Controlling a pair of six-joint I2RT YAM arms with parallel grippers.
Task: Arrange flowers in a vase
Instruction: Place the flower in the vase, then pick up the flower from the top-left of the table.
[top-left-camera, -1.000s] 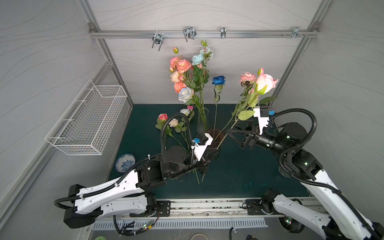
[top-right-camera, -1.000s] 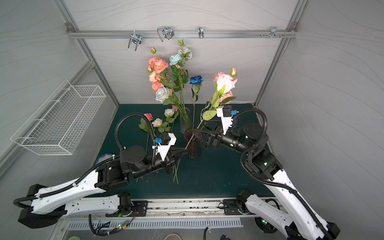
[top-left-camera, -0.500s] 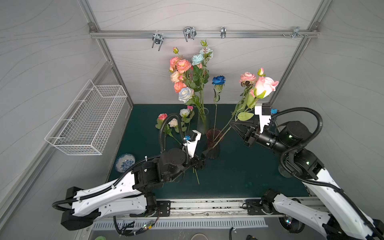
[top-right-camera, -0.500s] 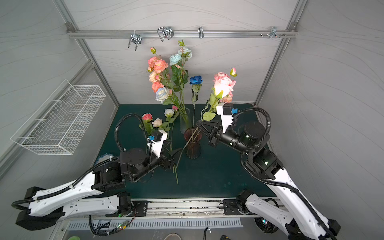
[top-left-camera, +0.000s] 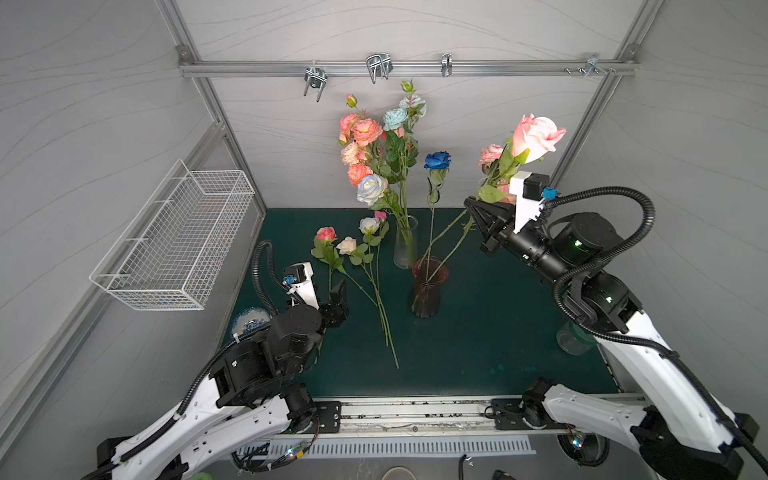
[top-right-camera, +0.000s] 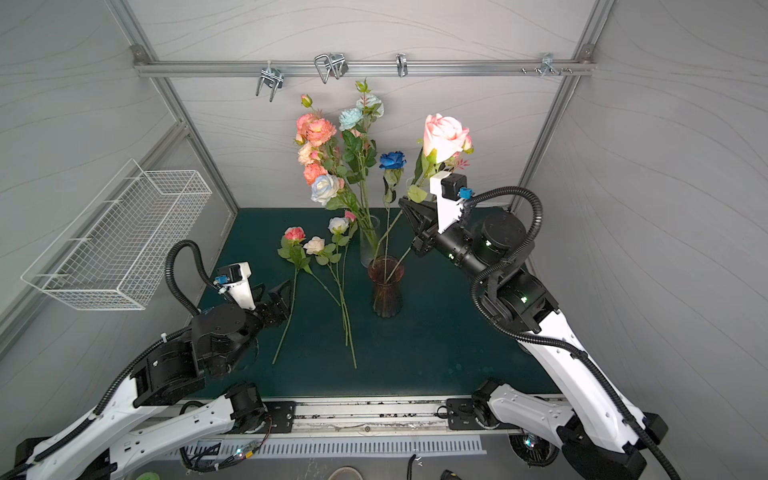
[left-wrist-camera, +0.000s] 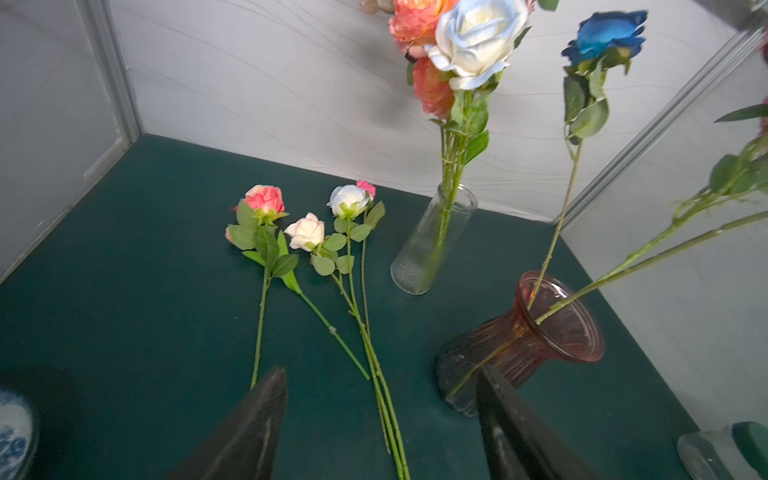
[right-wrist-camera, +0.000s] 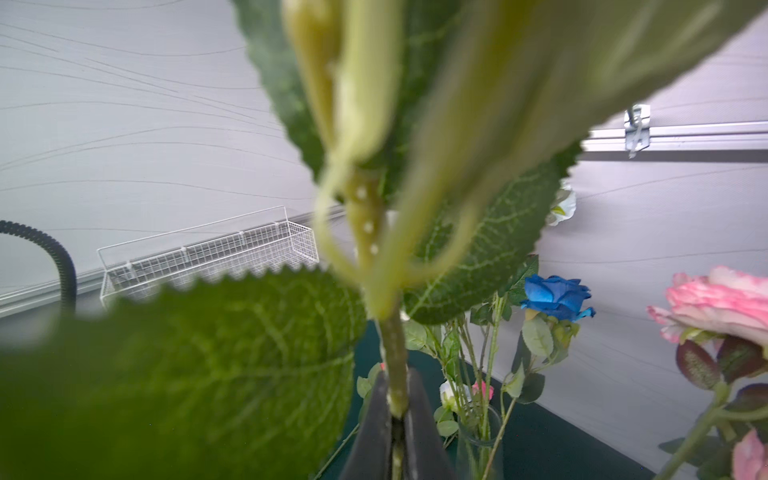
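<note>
My right gripper is shut on the green stem of a big pink rose. It holds the rose high, and the stem slants down into the amber glass vase. A deep blue rose and another pink bloom also stand in that vase. Several loose flowers lie on the green mat. My left gripper is open and empty, low over their stem ends.
A clear ribbed vase with a tall mixed bunch stands behind the amber one. A white wire basket hangs on the left wall. A blue-white plate lies beside my left arm. A green-lidded jar sits by my right arm.
My left gripper opened, let go of the stem at the amber vase and drew back to the left. My right gripper shut on the pink rose's stem and raised it.
</note>
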